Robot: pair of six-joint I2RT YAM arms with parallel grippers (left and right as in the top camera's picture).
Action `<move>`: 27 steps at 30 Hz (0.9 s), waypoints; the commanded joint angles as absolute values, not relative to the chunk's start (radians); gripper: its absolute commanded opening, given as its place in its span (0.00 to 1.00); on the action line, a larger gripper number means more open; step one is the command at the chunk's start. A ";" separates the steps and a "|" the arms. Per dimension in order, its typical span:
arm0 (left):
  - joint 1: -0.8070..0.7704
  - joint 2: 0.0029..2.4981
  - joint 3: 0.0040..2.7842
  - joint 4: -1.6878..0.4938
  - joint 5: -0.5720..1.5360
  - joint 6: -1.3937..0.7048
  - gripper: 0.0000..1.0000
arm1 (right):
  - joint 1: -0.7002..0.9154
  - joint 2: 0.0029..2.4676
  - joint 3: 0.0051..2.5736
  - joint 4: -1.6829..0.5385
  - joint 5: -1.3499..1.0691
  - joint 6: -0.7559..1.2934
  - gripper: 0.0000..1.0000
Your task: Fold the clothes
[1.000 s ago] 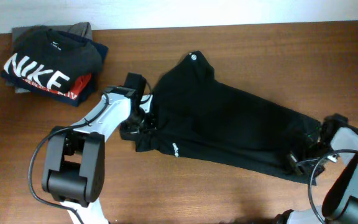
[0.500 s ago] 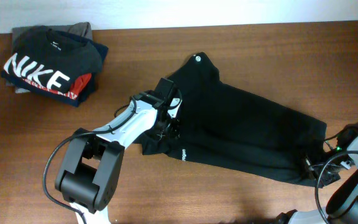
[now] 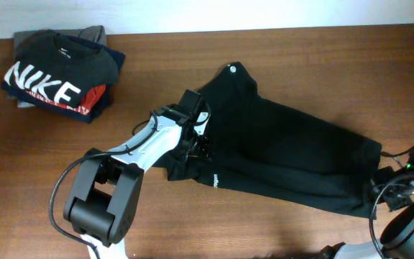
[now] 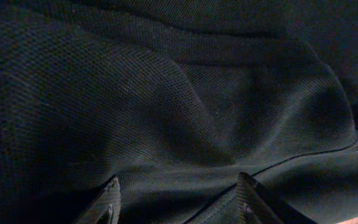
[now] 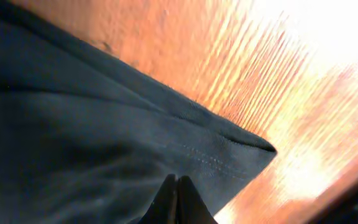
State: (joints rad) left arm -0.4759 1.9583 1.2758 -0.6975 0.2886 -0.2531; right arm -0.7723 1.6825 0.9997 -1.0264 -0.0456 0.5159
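**Two grippers, one top to flatten**

The plain black soft fabric top [image 3: 286, 165] lies slantwise across the brown wooden table [image 3: 264, 57], middle to right. The left gripper [image 4: 179, 199] stands released over its left edge. The right gripper [image 5: 176, 196] is shut but empty by the right hem corner. Probably best to pull it taut and flat before folding.

The left wrist view's bottom edge cuts off the left gripper [image 4: 178, 186] bar two fingertips [image 4: 112, 193]; the tiny white logo print [image 3: 212, 179] on the plain black soft fabric top [image 3: 286, 155] is too small to read — glare blurs the brown wooden table [image 5: 260, 93]
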 commanded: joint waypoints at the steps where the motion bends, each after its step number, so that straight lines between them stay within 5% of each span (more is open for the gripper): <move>1: -0.473 1.971 1.290 -0.693 0.269 -0.246 0.61 | -0.779 1.689 1.060 -1.060 -0.082 0.498 0.04; 14: -0.473 1.971 1.290 -0.658 0.266 -0.246 0.61 | -0.606 1.688 1.076 -1.210 -0.550 -0.023 0.04; 22: -0.473 1.971 1.290 -0.658 0.262 -0.246 0.60 | -0.282 1.689 1.052 -1.097 -0.507 -0.002 0.04; 27: -0.473 1.971 1.285 -0.658 0.262 -0.246 0.60 | -0.094 1.689 1.026 -1.011 -0.357 0.209 0.04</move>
State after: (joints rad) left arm -0.4755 1.9583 1.2758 -0.6632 0.2810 -0.2535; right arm -0.1776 1.6825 1.0462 -1.0294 -0.4583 0.0807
